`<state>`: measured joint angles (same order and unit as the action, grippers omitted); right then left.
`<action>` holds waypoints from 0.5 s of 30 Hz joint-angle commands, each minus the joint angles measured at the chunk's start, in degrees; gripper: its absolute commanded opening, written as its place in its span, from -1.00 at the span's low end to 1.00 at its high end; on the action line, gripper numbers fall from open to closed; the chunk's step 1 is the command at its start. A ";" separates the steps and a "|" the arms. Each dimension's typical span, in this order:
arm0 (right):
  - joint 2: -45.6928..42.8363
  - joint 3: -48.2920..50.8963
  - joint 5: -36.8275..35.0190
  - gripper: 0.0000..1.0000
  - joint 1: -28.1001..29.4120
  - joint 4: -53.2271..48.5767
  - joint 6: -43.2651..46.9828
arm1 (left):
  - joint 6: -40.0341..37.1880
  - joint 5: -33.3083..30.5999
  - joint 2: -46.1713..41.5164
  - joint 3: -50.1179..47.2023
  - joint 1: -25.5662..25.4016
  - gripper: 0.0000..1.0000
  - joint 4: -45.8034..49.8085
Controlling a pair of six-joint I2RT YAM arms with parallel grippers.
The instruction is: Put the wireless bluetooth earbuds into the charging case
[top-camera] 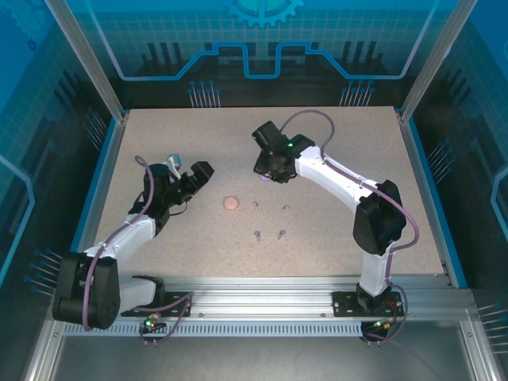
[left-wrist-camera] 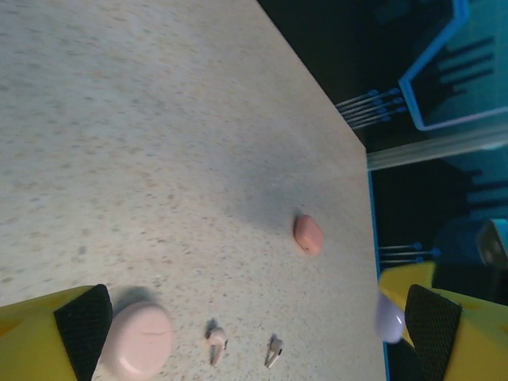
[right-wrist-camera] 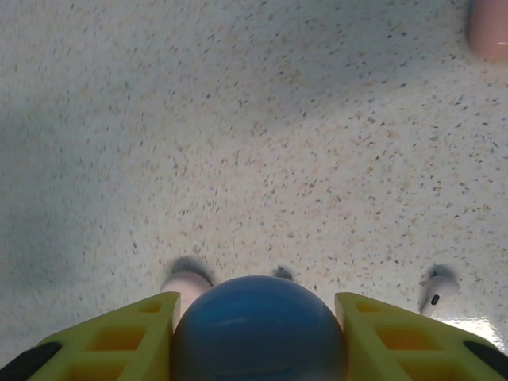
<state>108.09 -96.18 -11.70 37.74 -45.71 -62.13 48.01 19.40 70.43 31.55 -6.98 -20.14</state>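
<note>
Two pale earbuds (top-camera: 255,205) loose at centre of worktop (top-camera: 159,135), just right of pink case (top-camera: 231,203); two purple earbuds (top-camera: 257,235) nearer. Left pincer (left-wrist-camera: 258,317) spread wide, left of them. Right pincer (right-wrist-camera: 255,305) pinching blue rounded case (right-wrist-camera: 258,341), far of pale pair.

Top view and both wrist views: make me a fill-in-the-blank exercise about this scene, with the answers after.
The round charging case gripped by the right tool is ____ in colour.
The left tool stands wide ____, holding nothing.
In the top view, the purple earbuds lie ____ to the arm bases than the pale earbuds.
The coral case lies on the ____ arm's side of the earbuds.
Missing words: blue; open; nearer; left.
</note>
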 commanded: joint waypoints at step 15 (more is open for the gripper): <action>1.75 3.19 9.88 -0.21 -3.94 9.37 -21.60 | -3.03 -1.73 16.78 -0.29 -14.76 0.93 -30.18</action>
<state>108.81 -93.30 -3.31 34.33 -37.85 -79.18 46.98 18.90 84.53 29.54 -20.16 -44.77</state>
